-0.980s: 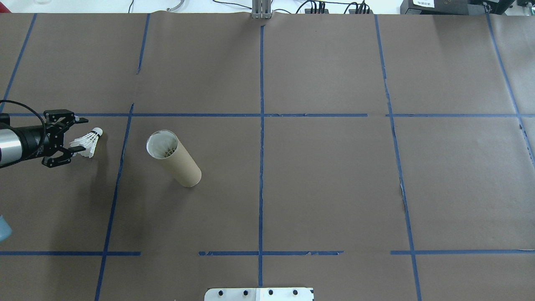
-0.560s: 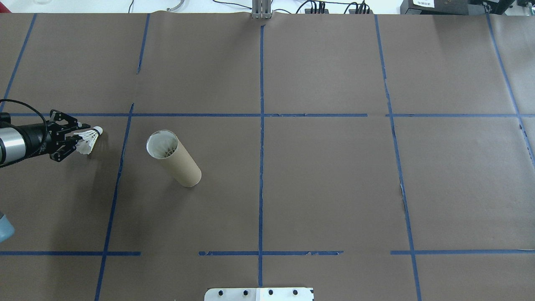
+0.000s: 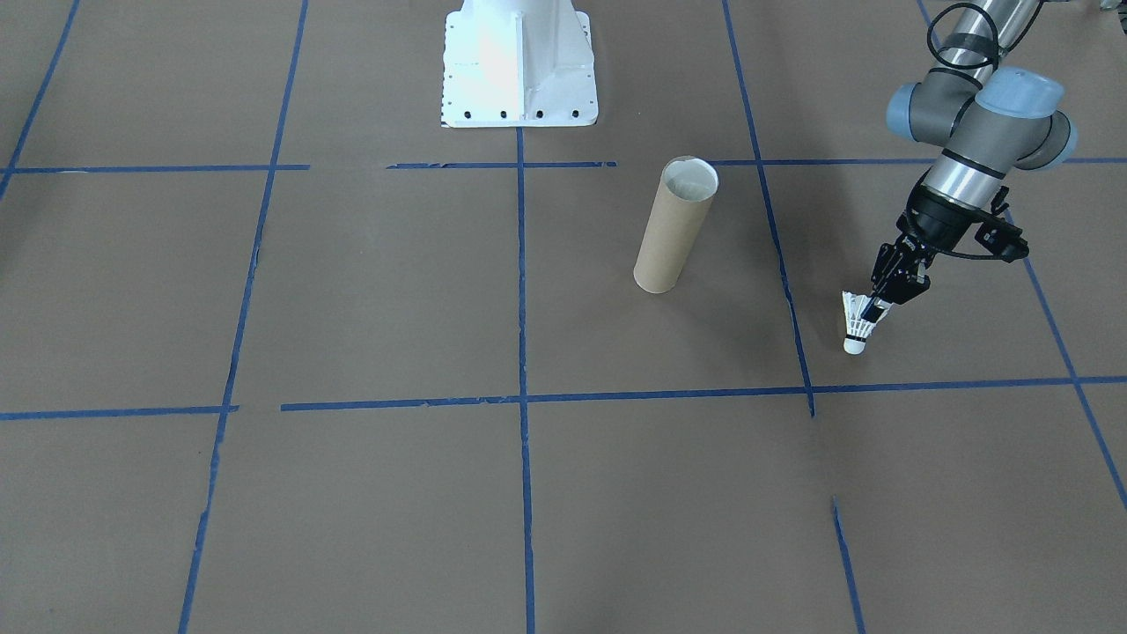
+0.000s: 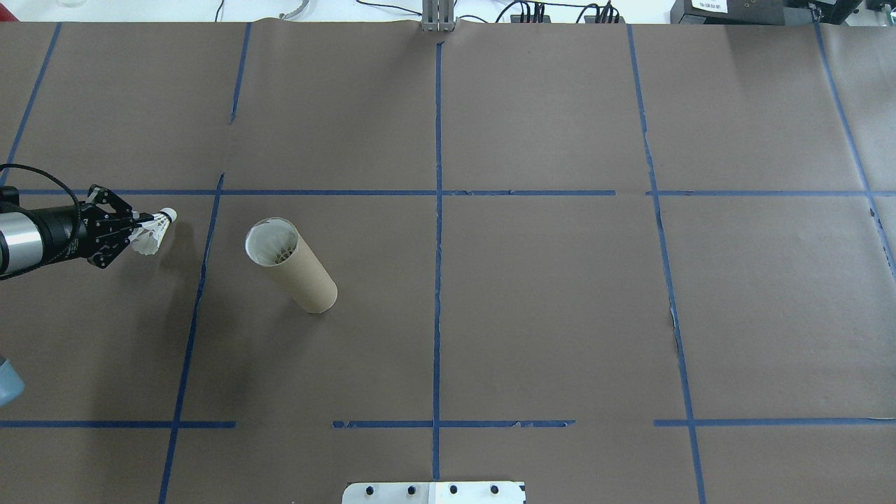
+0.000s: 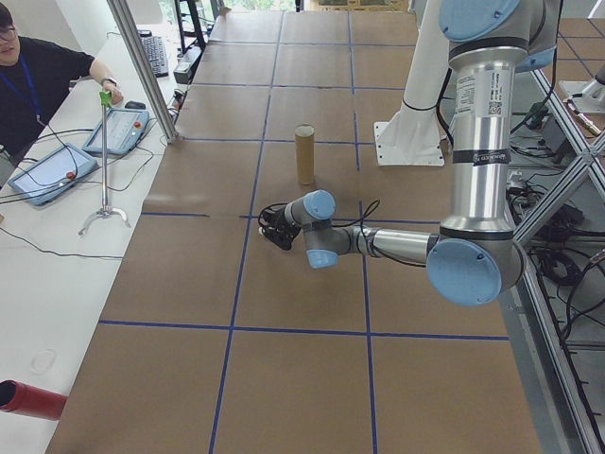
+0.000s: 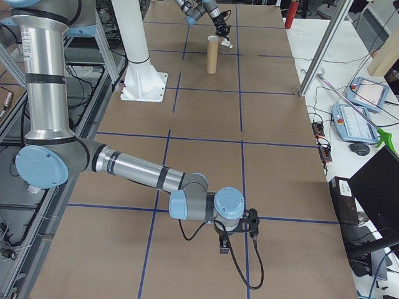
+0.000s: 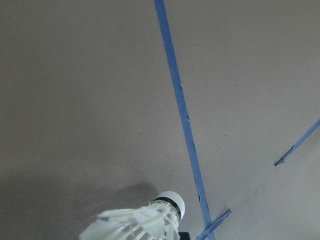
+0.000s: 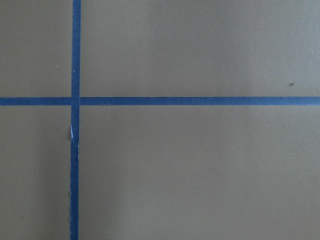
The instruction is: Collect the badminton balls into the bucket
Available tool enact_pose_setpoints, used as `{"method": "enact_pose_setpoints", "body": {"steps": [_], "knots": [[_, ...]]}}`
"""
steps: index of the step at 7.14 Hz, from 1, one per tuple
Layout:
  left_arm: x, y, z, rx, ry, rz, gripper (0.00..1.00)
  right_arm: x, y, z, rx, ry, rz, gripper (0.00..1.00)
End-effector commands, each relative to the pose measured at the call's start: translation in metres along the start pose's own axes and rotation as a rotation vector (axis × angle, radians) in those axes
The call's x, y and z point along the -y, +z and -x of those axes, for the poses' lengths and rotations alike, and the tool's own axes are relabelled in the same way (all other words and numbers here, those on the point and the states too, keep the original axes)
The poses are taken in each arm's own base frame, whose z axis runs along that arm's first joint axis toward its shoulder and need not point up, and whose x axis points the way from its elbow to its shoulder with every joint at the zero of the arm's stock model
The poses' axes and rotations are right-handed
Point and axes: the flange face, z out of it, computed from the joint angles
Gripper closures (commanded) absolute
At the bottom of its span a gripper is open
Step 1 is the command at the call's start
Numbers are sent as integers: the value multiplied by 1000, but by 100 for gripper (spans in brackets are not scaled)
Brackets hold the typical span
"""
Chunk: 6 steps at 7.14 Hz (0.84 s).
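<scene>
My left tool (image 4: 133, 225) is clamped on the feather skirt of the white shuttlecock (image 4: 155, 229), cork tip pointing away from my wrist, beside the upright tan cardboard tube (image 4: 290, 264) on the brown worktop (image 4: 560, 315).

My right tool is empty.

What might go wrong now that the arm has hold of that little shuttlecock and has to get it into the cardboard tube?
The left gripper pinches only the feather skirt of the shuttlecock, so it could slip out or crush. The cardboard tube is tall, narrow and standing free; a nudge might topple it. Its mouth is small, so a slightly off drop could miss.
</scene>
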Motion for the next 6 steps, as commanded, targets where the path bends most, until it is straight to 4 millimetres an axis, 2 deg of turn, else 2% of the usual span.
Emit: {"method": "enact_pose_setpoints", "body": {"steps": [1,2,3,4,5,6], "knots": [[-38,-13,-22,98,111,58,100,0,0,0,0,0,0,0],[-47,-18,-30,138,202,70,100,0,-1,0,0,-1,-1,0],[-52,-33,-46,165,290,100,100,0,-1,1,0,-1,-1,0],[-48,-53,-66,201,351,123,100,0,0,0,0,0,0,0],[-54,-66,-79,238,402,134,100,0,-1,0,0,-3,-1,0],[-67,-71,-89,290,469,145,100,0,-1,1,0,-1,-1,0]]}}
